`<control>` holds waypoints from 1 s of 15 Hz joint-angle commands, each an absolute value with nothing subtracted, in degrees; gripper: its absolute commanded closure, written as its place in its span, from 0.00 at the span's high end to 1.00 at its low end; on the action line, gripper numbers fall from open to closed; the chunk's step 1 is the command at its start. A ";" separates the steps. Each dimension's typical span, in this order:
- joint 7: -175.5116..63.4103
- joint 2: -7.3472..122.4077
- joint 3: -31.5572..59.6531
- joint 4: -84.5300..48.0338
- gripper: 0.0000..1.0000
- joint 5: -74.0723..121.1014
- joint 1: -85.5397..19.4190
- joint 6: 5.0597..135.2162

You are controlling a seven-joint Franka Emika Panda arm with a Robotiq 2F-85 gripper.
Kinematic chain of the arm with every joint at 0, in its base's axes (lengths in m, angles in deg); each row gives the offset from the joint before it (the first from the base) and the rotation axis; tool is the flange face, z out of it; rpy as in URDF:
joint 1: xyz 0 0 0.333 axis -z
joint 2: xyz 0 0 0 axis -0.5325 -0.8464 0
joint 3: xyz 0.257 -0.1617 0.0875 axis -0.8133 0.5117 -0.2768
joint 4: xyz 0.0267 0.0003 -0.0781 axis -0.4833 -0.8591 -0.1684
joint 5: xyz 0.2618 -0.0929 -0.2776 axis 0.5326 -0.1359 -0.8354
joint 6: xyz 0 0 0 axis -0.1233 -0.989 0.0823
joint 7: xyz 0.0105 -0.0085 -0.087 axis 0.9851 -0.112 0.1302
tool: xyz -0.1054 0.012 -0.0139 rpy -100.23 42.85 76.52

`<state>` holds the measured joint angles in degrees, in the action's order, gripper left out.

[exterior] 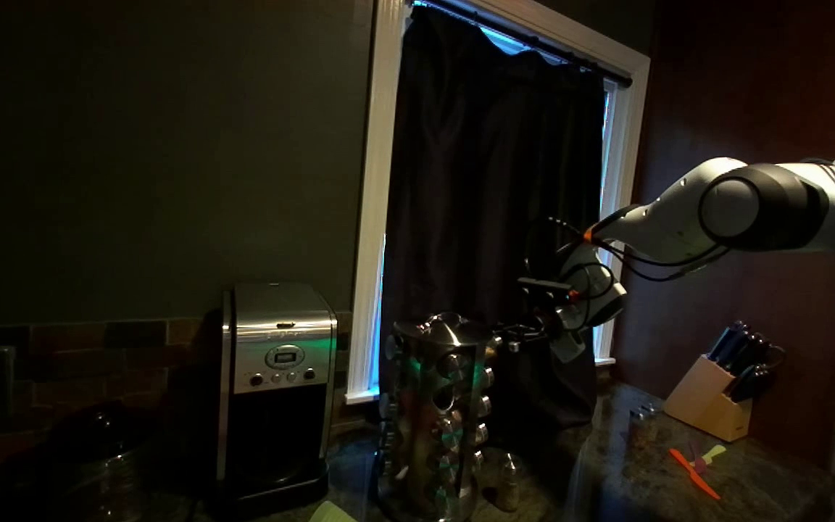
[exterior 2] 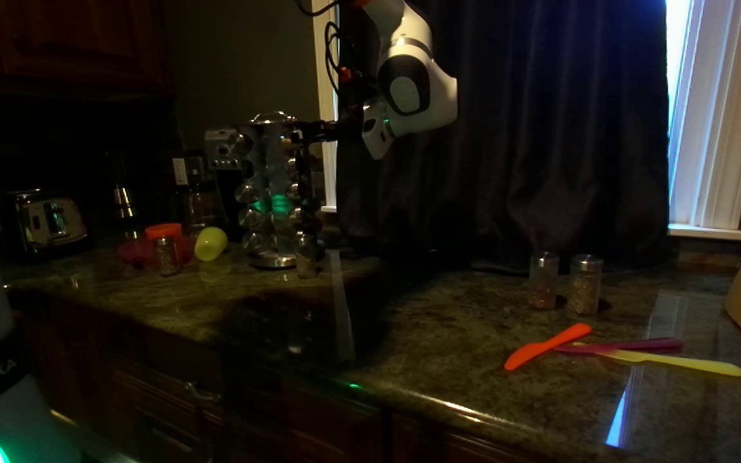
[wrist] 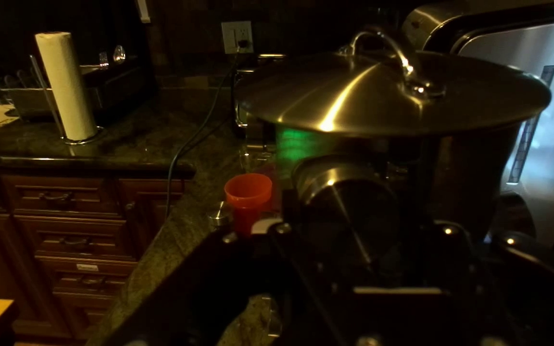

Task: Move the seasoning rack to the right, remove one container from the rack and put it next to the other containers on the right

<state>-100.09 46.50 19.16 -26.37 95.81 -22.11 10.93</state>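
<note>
This is a kitchen. It has a shiny counter (exterior 2: 460, 308), brown drawers (wrist: 84, 203), a toaster (exterior 2: 52, 222), a knife block (exterior: 704, 399), a spice rack (exterior: 421, 420) and paper towels (wrist: 65, 86).

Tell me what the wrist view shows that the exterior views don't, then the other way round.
Only the wrist view: the paper towel roll.

Only the exterior views: the dark curtain, plus the orange knife, purple knife and yellow knife.

Shared by all: the seasoning rack, the silver appliance and the end effector, close to the rack's top.
</note>
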 commanded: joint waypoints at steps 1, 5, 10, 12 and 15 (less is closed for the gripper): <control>-102.48 49.22 19.76 -28.58 0.24 98.40 -21.76 11.12; -101.10 48.23 19.44 -27.47 0.24 97.03 -20.97 6.93; -101.54 49.86 19.84 -29.81 0.24 98.91 -21.79 11.23; -101.95 51.00 20.24 -31.48 0.24 100.16 -22.09 13.89; -102.18 52.18 20.25 -33.29 0.24 102.01 -21.79 16.00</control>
<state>-100.80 48.05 19.81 -29.19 97.90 -21.86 13.77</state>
